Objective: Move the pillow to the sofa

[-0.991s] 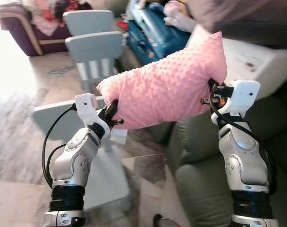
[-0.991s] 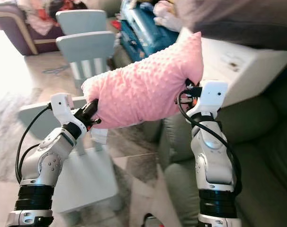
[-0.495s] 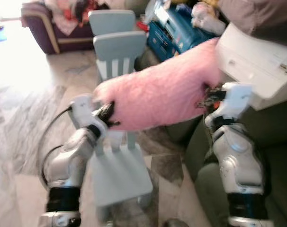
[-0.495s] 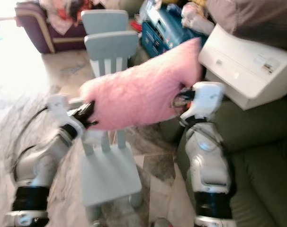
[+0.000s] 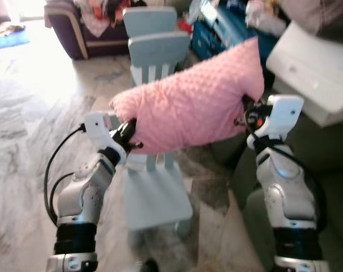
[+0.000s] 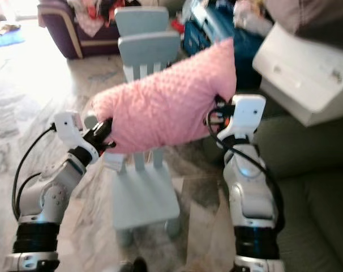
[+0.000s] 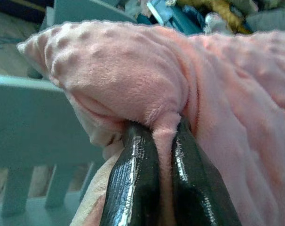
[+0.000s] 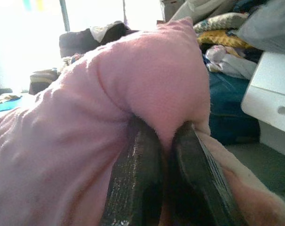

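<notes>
While both jaws pinch folds of the pillow, left gripper low, right gripper high, it hangs over a chair; the sofa lies rightward.

View swung left; pillow over chair

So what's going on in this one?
The robot is carrying a pink pillow in the air between both arms. The left gripper pinches the pillow's lower end and the right gripper pinches the raised end, each with a fold of fabric squeezed between its black fingers. The pillow hangs above a small light-blue chair. The dark green sofa is at the robot's right, and the pillow is not on it yet.
</notes>
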Controlling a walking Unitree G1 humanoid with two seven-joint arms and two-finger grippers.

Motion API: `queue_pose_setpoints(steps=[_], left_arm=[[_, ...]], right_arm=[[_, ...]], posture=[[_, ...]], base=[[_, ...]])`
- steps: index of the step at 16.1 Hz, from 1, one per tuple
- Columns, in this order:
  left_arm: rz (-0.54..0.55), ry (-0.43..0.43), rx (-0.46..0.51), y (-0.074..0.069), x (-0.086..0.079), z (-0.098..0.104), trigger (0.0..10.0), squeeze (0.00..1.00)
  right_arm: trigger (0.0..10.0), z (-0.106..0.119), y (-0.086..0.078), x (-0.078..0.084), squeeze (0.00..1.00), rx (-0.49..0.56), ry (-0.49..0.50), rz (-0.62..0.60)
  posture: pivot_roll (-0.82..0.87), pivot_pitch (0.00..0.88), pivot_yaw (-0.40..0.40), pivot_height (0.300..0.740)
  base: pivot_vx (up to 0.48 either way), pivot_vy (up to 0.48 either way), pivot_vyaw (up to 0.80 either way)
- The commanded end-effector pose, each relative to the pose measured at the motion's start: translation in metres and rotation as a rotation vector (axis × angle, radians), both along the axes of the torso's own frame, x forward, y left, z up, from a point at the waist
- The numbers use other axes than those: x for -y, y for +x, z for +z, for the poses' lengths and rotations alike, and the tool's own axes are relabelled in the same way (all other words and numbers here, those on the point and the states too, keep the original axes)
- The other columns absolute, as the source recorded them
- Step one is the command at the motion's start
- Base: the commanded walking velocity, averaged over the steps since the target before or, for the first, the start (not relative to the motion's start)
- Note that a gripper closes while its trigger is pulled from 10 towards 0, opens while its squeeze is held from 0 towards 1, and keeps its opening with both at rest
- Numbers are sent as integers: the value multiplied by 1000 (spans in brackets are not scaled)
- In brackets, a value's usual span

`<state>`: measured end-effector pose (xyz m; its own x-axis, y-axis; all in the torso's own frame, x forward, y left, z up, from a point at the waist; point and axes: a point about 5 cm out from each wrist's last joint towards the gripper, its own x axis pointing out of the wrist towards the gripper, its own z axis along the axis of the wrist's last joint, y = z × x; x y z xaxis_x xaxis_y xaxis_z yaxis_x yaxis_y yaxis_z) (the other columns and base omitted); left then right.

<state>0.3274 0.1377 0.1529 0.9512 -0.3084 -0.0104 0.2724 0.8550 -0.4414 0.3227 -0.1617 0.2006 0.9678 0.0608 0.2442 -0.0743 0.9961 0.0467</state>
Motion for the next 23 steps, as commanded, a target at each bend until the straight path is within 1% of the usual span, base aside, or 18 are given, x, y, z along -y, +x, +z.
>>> queue_pose_setpoints(steps=[1,16,23], left_arm=[[-32,6,27,0,6,7,10000,0],[-39,8,13,1,7,5,10000,0],[-34,11,4,1,7,4,10000,0]], right_arm=[[0,2,-1,1,0,12,4,-5],[0,0,0,1,0,5,2,-5],[0,-1,0,1,0,-2,4,-6]], posture=[[-126,104,-26,740],[-126,99,-21,740],[-126,100,-21,740]], base=[[0,0,0],[0,0,0],[-271,0,0]])
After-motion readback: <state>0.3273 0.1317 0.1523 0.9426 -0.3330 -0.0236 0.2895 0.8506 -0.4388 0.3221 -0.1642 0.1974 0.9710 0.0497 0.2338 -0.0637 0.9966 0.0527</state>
